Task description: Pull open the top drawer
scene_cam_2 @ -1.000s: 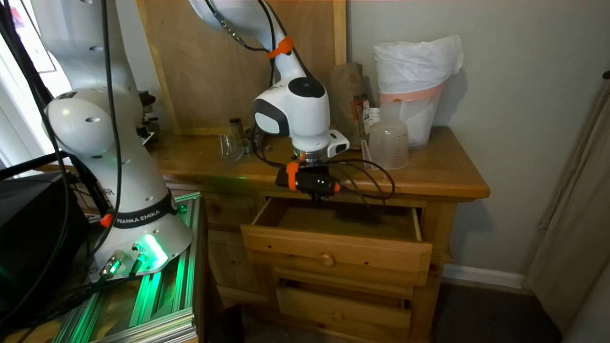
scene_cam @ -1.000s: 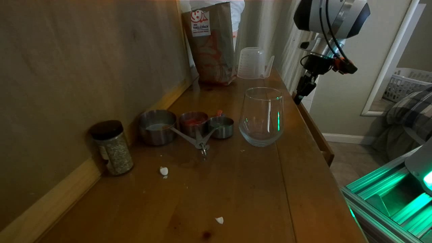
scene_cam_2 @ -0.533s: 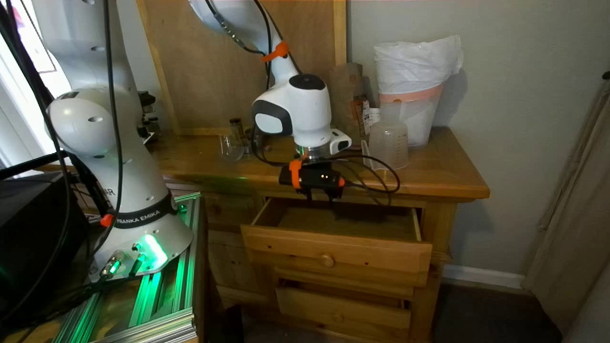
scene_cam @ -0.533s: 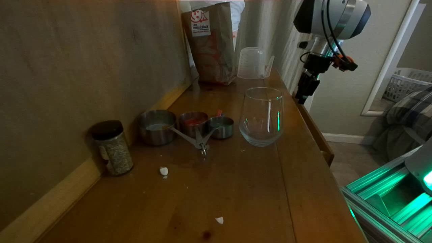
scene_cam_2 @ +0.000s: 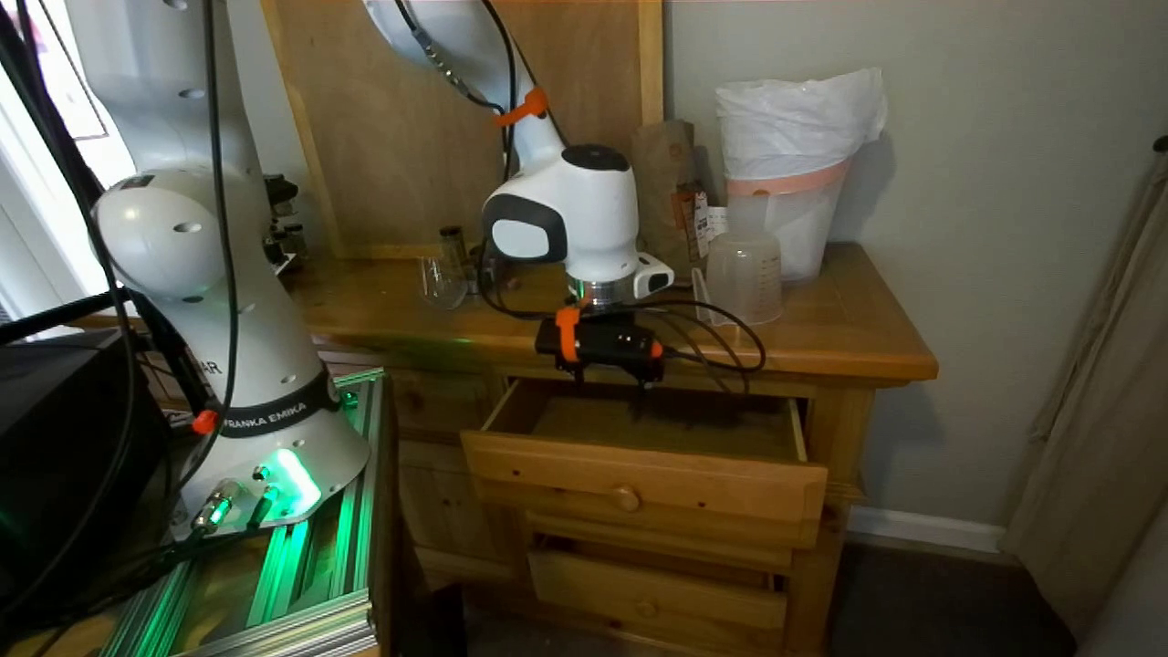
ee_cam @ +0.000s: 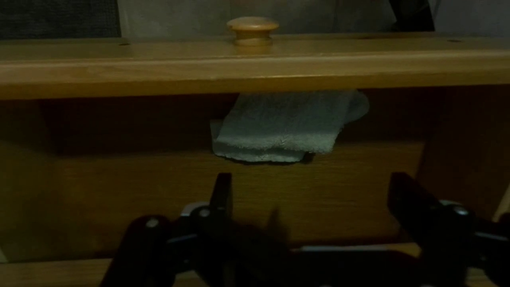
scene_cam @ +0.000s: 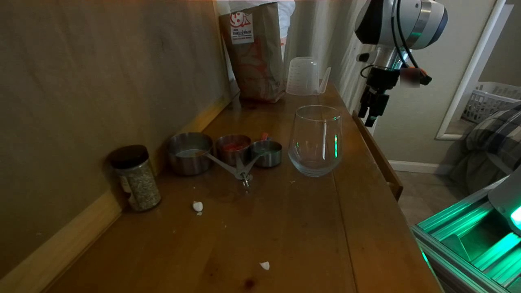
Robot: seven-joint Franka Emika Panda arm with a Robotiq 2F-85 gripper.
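Observation:
The top drawer (scene_cam_2: 643, 479) stands pulled out from the wooden dresser, its round knob (scene_cam_2: 626, 498) on the front panel. In the wrist view its front (ee_cam: 179, 73) and knob (ee_cam: 253, 31) lie at the top of the picture. A folded white cloth (ee_cam: 283, 123) rests inside, close behind that front; the exterior views hide it. My gripper (ee_cam: 312, 179) hangs over the drawer's interior with its fingers wide apart and nothing between them. In both exterior views the gripper (scene_cam: 366, 119) points down behind the front panel, apart from the knob.
Below, a lower drawer (scene_cam_2: 657, 598) is also partly out. The dresser top carries a drinking glass (scene_cam: 315, 142), a clear measuring jug (scene_cam: 303, 77), a paper bag (scene_cam: 258, 57), metal measuring cups (scene_cam: 189, 154) and a jar (scene_cam: 136, 183). A white-lined bin (scene_cam_2: 798, 182) stands behind the jug.
My gripper's fingers have spread from nearly together to wide apart. The wrist has turned and moved slightly. The top drawer has stayed where it was.

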